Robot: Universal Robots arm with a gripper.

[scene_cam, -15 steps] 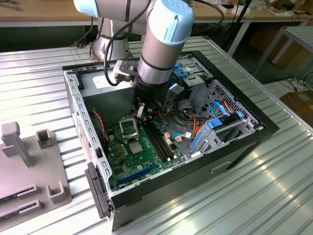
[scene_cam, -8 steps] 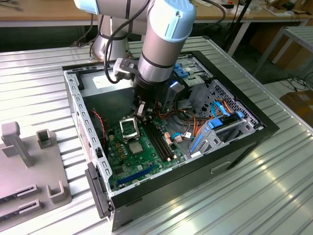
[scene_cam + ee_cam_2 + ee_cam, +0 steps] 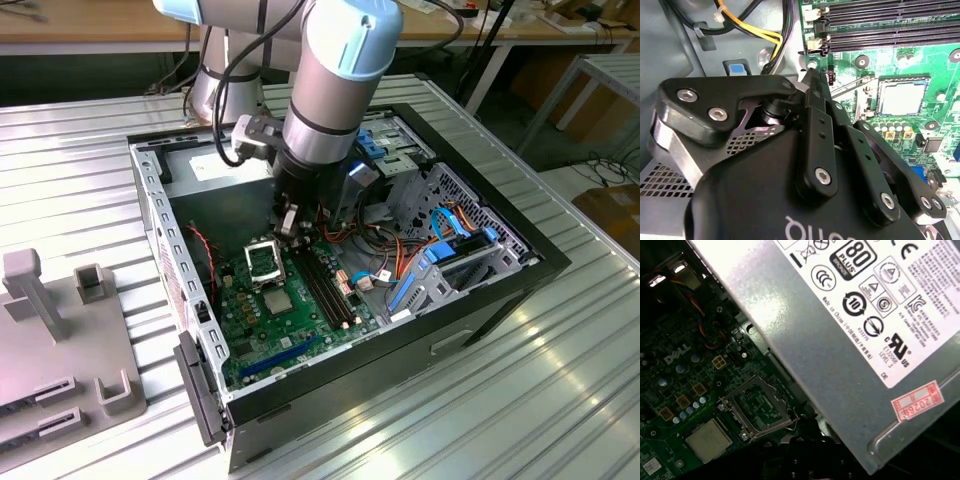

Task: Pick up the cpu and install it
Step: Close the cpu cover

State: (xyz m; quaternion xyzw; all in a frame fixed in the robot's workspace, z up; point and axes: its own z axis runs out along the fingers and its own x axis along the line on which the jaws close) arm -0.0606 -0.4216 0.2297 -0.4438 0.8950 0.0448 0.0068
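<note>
The jaws are drawn together to a narrow tip, and nothing shows between them. In the second wrist view the gripper is matte black, and its fingers are flat bars jointed with bright round bolts. The tip hangs just above the green board, beside a thin bare wire lever.

The cpu lies a little beyond that lever, apart from the tip. It is a flat square with a dull silvery top and a pale rim, sitting level inside a dark square surround. In the exterior view the gripper stands over the back of the board, and the cpu lies nearer the front. A hollow metal frame is between them. In the first wrist view this frame is thin stamped steel, just beside the cpu.

Long dark memory slots run along one side of the cpu, close by. A smooth grey power supply box with printed labels crowds the frame's far edge. Yellow and black cables curve near the gripper's body. The sheet-metal case wall rises on the exterior view's left, and the case rests on a ribbed metal table.
</note>
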